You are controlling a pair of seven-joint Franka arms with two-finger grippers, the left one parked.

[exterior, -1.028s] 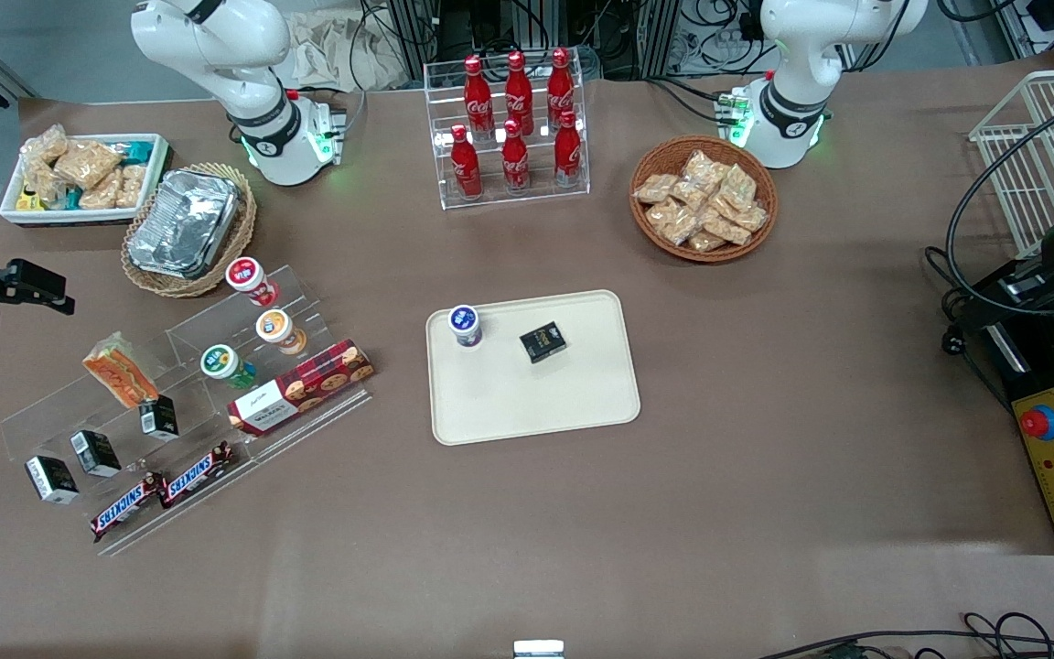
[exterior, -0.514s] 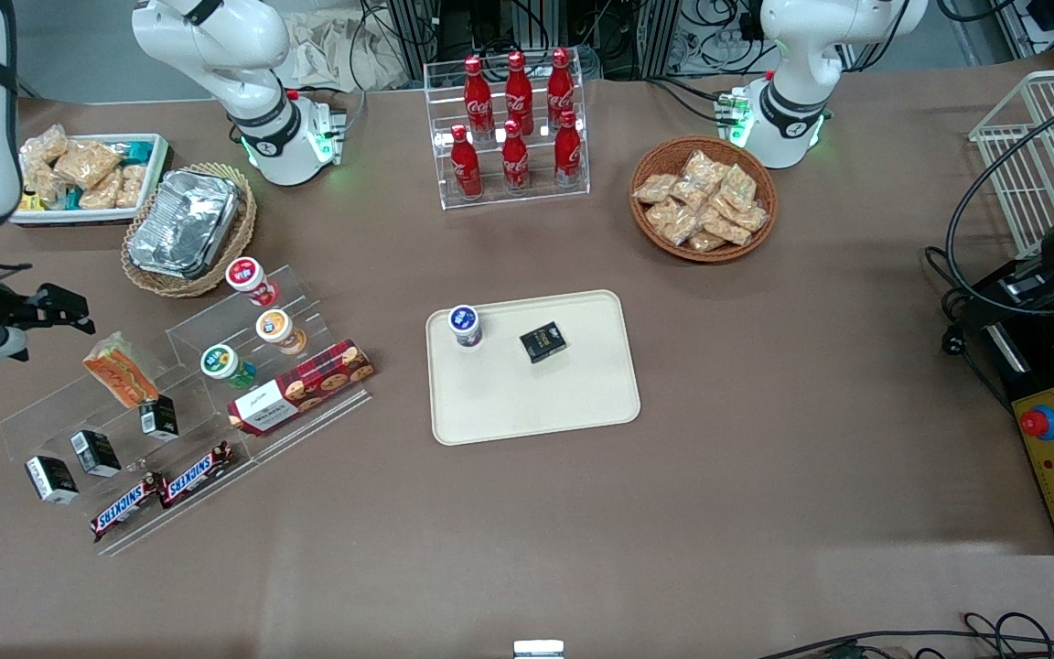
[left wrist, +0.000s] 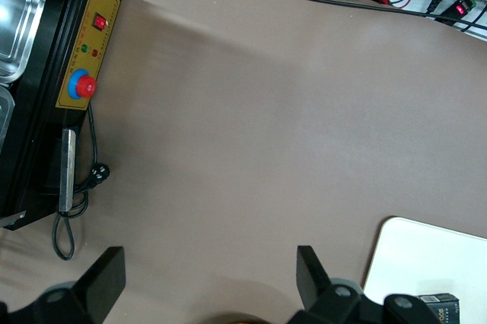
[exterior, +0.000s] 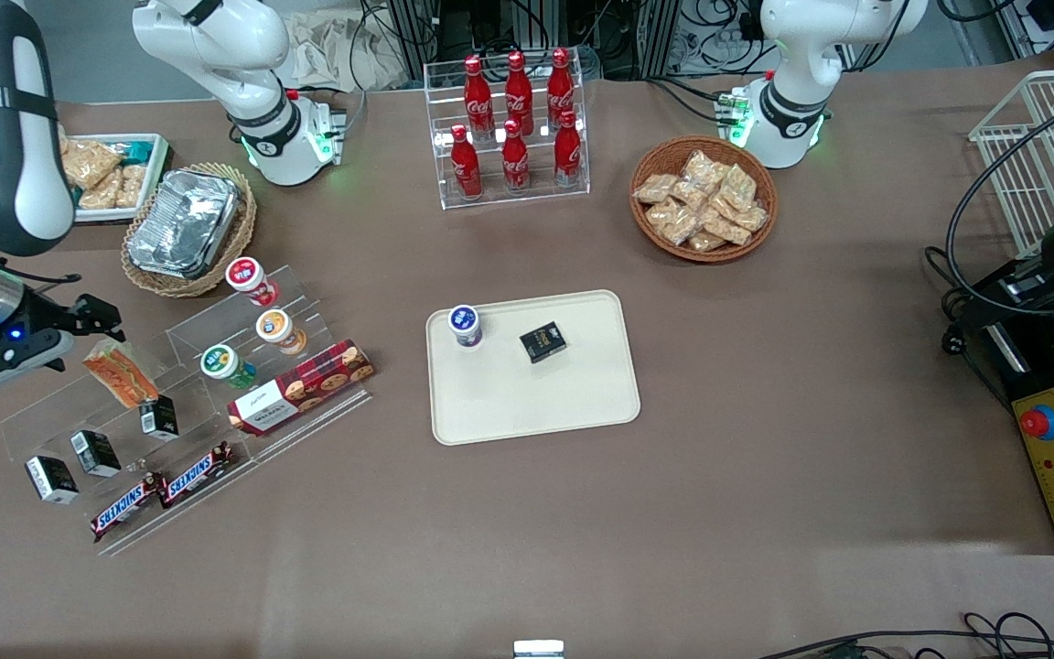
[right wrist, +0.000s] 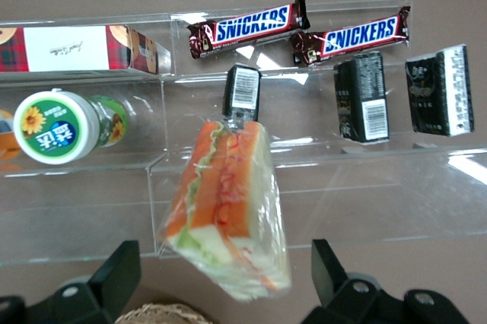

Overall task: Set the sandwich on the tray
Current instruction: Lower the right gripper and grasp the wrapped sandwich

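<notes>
Front view: sandwich (exterior: 122, 372) sits on the clear display rack (exterior: 170, 403) at left of frame, well apart from the tray (exterior: 536, 403) at centre; my gripper (exterior: 92, 322) hovers well above it. Right wrist view: fingers (right wrist: 122, 271) spread wide open, empty, still well above the sandwich (right wrist: 226, 210). Looks light, soft, slippery wrap, so I'd pinch the flat bread faces gently.
</notes>
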